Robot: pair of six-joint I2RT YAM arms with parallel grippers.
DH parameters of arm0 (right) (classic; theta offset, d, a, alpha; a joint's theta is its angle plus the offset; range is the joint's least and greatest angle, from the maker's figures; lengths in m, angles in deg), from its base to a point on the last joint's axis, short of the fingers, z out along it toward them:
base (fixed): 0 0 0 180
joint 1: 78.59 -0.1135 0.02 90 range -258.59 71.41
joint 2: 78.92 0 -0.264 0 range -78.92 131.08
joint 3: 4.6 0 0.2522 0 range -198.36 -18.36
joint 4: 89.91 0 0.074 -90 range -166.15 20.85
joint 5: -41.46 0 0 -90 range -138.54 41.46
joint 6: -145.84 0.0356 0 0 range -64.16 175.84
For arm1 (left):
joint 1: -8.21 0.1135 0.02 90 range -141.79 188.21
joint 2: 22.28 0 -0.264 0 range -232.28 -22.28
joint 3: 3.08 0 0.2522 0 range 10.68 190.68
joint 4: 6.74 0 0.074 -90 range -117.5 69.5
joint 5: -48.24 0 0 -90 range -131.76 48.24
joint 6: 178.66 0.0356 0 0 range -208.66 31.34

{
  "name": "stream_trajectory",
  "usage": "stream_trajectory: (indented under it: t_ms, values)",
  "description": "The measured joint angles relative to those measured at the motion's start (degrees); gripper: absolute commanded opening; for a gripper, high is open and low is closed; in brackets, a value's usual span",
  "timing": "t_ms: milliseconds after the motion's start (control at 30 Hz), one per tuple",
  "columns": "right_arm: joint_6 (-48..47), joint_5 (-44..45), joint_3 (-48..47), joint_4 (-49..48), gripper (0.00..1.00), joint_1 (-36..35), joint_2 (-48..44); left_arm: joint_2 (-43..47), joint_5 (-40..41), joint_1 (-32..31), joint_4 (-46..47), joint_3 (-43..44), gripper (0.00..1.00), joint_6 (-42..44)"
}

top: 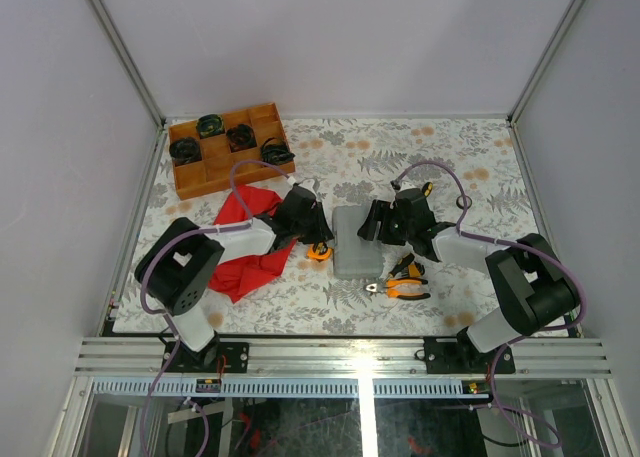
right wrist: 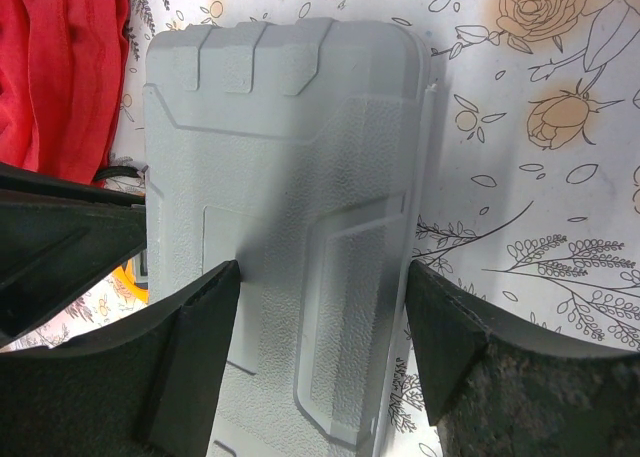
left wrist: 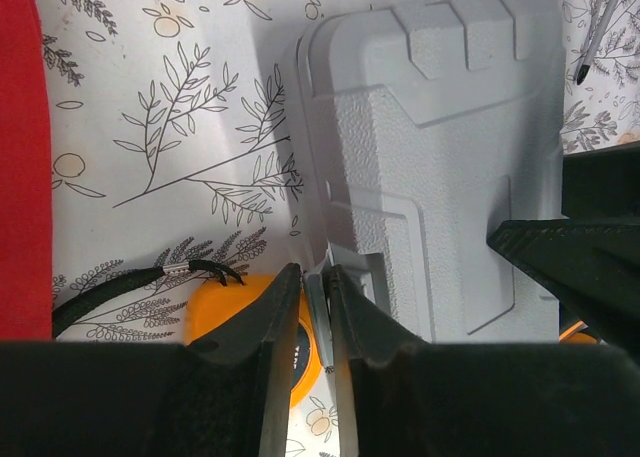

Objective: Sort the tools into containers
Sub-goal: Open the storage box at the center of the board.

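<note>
The grey case (top: 357, 242) lies closed and flat between both arms. My left gripper (left wrist: 317, 299) is shut on a thin grey lip at the case's (left wrist: 430, 147) left edge. The round orange tape measure (left wrist: 225, 312) lies on the table just under and left of those fingers. My right gripper (right wrist: 325, 317) is open over the case (right wrist: 290, 147): one finger rests over the lid, the other stands beside its right edge. The orange-and-black pliers (top: 405, 277) lie right of the case. A screwdriver shaft (left wrist: 598, 27) shows beyond the case.
A red cloth (top: 250, 247) lies under the left arm, close to the tape measure (top: 320, 252). A brown wooden tray (top: 225, 172) with black coiled bundles stands at the back left. An orange-and-black tool (top: 427, 189) lies behind my right gripper (top: 372, 222).
</note>
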Motion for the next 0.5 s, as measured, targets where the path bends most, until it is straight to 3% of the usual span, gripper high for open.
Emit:
stream_trajectory:
  t_ms: [200, 400, 500]
  values:
    - [0.0, 0.0, 0.0, 0.0, 0.71, 0.0, 0.0, -0.1, -0.5, 0.0, 0.0, 0.3, 0.00, -0.5]
    - [-0.1, 0.2, -0.1, 0.5, 0.73, 0.0, -0.4, -0.1, -0.5, 0.0, -0.3, 0.5, 0.00, -0.7]
    - [-1.8, 1.0, 0.0, 3.8, 0.80, 0.0, -2.5, 0.1, -0.7, -0.1, -0.4, 0.5, 0.00, -0.8]
